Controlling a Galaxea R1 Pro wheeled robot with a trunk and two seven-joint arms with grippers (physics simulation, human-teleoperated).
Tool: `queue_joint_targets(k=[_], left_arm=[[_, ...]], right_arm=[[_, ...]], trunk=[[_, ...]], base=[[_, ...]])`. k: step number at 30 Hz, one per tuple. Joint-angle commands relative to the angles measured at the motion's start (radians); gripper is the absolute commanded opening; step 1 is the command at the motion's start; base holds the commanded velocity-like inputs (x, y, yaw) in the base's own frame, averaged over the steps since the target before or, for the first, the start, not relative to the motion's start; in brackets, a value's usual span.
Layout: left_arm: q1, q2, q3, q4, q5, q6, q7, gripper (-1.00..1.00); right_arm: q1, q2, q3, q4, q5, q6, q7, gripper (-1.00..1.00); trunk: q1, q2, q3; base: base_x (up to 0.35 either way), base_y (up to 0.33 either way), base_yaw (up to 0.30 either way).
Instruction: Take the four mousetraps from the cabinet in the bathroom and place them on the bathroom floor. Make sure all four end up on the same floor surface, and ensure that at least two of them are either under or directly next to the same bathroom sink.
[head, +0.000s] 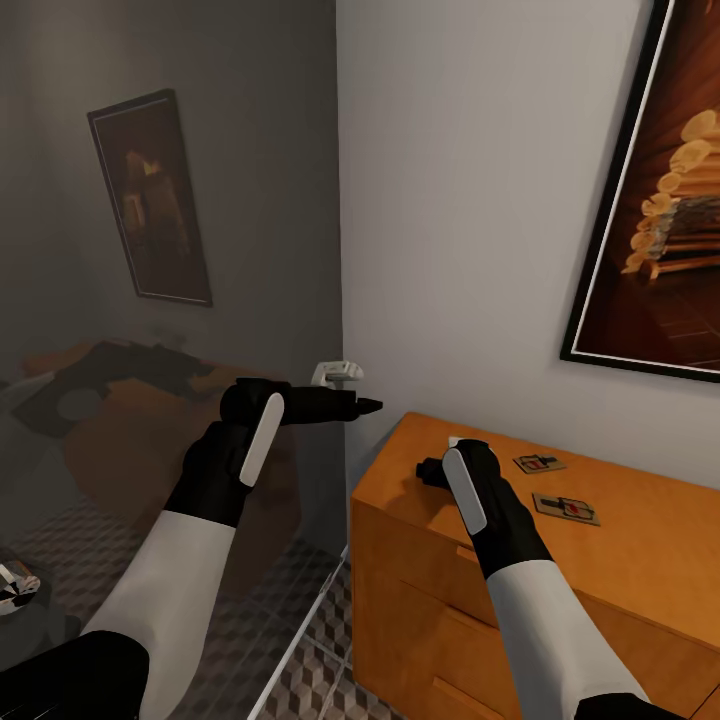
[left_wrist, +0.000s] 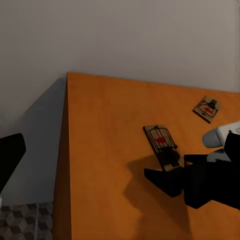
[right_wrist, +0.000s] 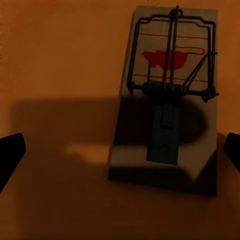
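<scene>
Two mousetraps (head: 539, 463) (head: 566, 508) lie flat on the top of the orange-brown cabinet (head: 400, 520), just right of my right gripper (head: 428, 470), which hovers low over that top. In the right wrist view a mousetrap (right_wrist: 170, 95) lies on the wood ahead of the open right gripper (right_wrist: 120, 152), with its fingertips (right_wrist: 10, 155) apart at the frame's two sides and its shadow across the board. My left gripper (head: 365, 405) is open in the air off the cabinet's left end. Its wrist view shows two mousetraps (left_wrist: 161, 141) (left_wrist: 207, 108) and the right gripper (left_wrist: 167, 180).
The cabinet stands against a white wall with a framed picture (head: 655, 200) above it. A grey glass-like panel with another framed picture (head: 150, 195) runs along the left, with my left gripper's small white camera in front of its edge. Cube-patterned floor tiles (head: 320, 660) show below the cabinet's left end.
</scene>
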Motion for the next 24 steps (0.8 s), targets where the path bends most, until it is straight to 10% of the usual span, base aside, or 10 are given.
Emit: queue_joint_targets(k=[1, 13, 14, 24], left_arm=[[-0.001, 0.000, 0.001, 0.000, 0.004, 0.006, 0.001, 1.00], [-0.001, 0.000, 0.001, 0.000, 0.004, 0.006, 0.001, 1.00], [-0.001, 0.000, 0.000, 0.000, 0.004, 0.006, 0.001, 1.00], [-0.001, -0.001, -0.001, -0.001, 0.003, 0.006, 0.002, 1.00]], right_arm=[[0.000, 0.000, 0.001, 0.010, -0.035, -0.003, -0.010, 1.00], [0.000, 0.000, -0.038, 0.013, -0.039, -0.001, -0.005, 1.00], [0.000, 0.000, -0.051, 0.013, -0.040, 0.000, -0.005, -1.00], [0.000, 0.000, -0.148, 0.015, -0.042, 0.011, -0.002, -1.00]], trunk=[[0.000, 0.000, -0.001], [0.000, 0.000, -0.001], [0.000, 0.000, -0.001], [0.000, 0.000, -0.001]], base=[[0.000, 0.000, 0.000], [0.000, 0.000, 0.000], [0.000, 0.000, 0.000], [0.000, 0.000, 0.000]])
